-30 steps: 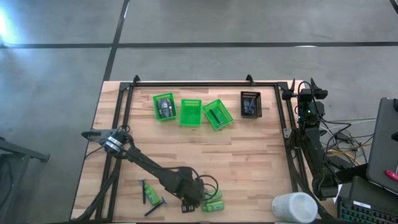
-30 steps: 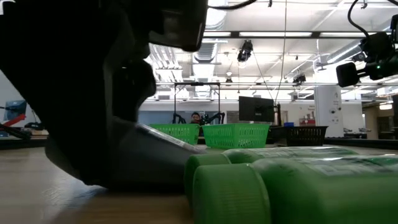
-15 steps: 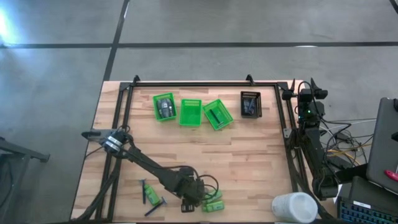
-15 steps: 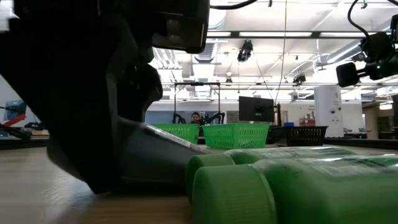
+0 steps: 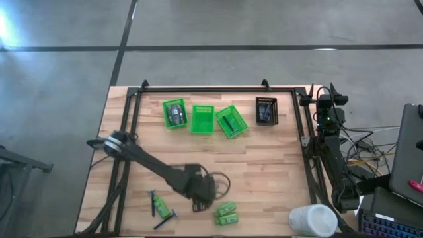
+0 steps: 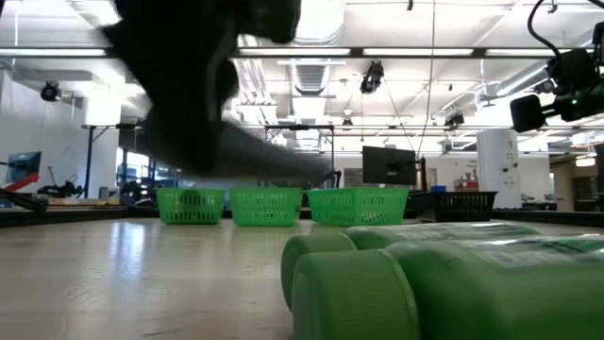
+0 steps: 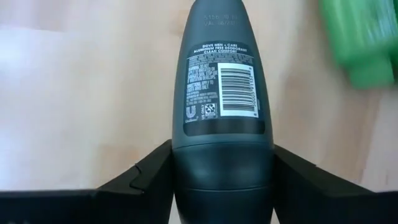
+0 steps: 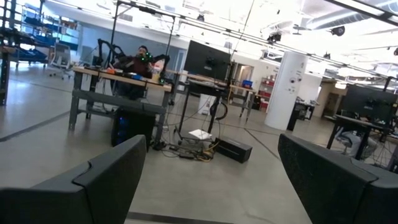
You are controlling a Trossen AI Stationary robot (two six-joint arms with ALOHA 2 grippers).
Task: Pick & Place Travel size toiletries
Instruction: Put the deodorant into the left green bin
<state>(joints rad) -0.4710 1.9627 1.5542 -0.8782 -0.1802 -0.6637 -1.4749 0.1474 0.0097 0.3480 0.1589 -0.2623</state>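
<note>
- Left hand (image 5: 198, 193) clamped on dark grey tube (image 7: 222, 106), near tabletop (image 5: 277, 165) front edge.
- 2 green bottles (image 5: 226, 213) just beside.
- Right hand (image 8: 205, 186) spread wide, off the right edge.

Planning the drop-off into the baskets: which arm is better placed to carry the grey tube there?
Left. The left gripper is shut on the grey tube, lifted over the table. The right gripper is parked open off the table's edge, empty.
</note>
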